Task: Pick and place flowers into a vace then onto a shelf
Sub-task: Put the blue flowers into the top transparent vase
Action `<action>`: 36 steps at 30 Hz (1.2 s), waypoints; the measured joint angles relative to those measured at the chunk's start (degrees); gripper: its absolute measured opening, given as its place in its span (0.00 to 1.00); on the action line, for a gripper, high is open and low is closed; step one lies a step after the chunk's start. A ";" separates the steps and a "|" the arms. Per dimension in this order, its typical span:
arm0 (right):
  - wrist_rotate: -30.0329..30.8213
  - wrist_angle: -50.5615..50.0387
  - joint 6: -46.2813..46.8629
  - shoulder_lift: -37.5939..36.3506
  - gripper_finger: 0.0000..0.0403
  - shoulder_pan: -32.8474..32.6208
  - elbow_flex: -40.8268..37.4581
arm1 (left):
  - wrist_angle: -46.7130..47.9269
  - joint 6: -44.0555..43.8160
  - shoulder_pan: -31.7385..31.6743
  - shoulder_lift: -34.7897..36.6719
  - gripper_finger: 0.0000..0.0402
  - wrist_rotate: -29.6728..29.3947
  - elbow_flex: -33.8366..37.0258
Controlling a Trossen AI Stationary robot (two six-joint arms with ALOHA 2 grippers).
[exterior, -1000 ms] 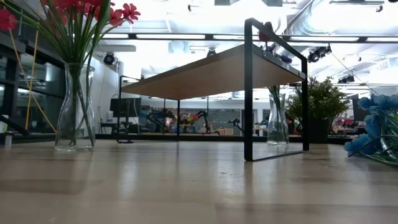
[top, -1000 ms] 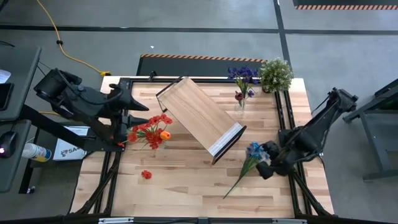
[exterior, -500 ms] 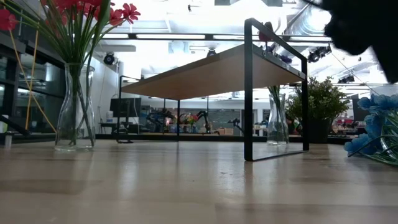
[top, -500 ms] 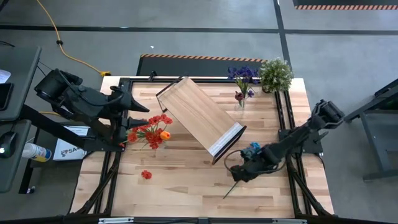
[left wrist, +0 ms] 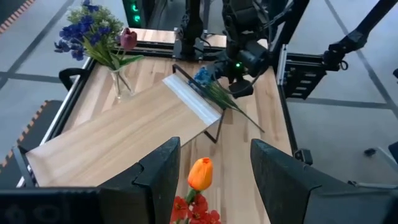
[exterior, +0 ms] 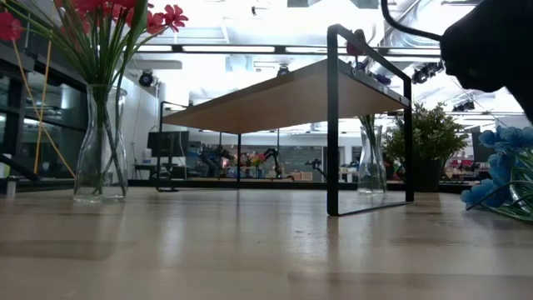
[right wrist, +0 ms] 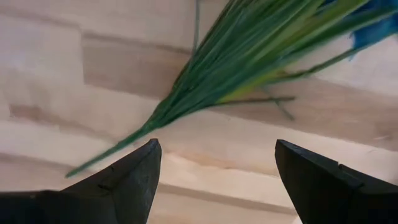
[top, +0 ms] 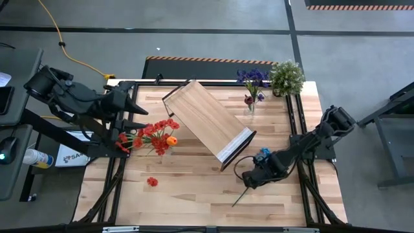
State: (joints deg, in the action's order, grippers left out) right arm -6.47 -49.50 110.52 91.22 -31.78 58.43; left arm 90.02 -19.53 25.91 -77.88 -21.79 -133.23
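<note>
Right gripper [top: 248, 179] jaws wide over blue flower stems [right wrist: 205, 81], left gripper [left wrist: 214, 180] jaws apart, empty

Bushy pale-green potted plant [top: 286, 77] standing at far corner of light wooden table [top: 194, 194]. Yellow cable [top: 65, 45] lying across grey floor [top: 194, 16]. White plastic bottle [top: 35, 157] lying beside table. Black-and-orange striped strip [top: 207, 59] lying behind table.

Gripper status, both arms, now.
Left gripper: open, holding nothing, facing the red and orange flowers.
Right gripper: open, holding nothing, above the blue flower's stems.
</note>
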 joint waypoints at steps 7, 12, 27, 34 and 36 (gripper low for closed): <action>0.62 0.25 0.03 0.00 0.75 1.77 0.00 | 0.00 0.22 0.00 0.54 0.57 0.38 0.00; 1.02 -0.92 0.13 0.00 0.75 2.51 0.00 | 0.00 0.22 -0.02 0.56 0.57 0.40 0.00; -3.11 3.31 1.57 9.30 0.75 3.11 -0.02 | 0.00 2.78 0.00 0.56 0.57 0.40 0.00; -6.45 5.63 2.62 13.59 0.75 3.23 0.15 | 0.00 2.80 -0.02 0.56 0.57 0.40 0.00; -6.87 5.58 3.00 13.68 0.75 3.24 0.17 | 0.00 2.78 -0.02 0.56 0.57 0.40 0.00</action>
State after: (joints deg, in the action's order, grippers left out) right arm -13.34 -43.91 113.52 104.90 -28.54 58.61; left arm 90.02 -16.75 25.89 -77.32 -21.39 -133.23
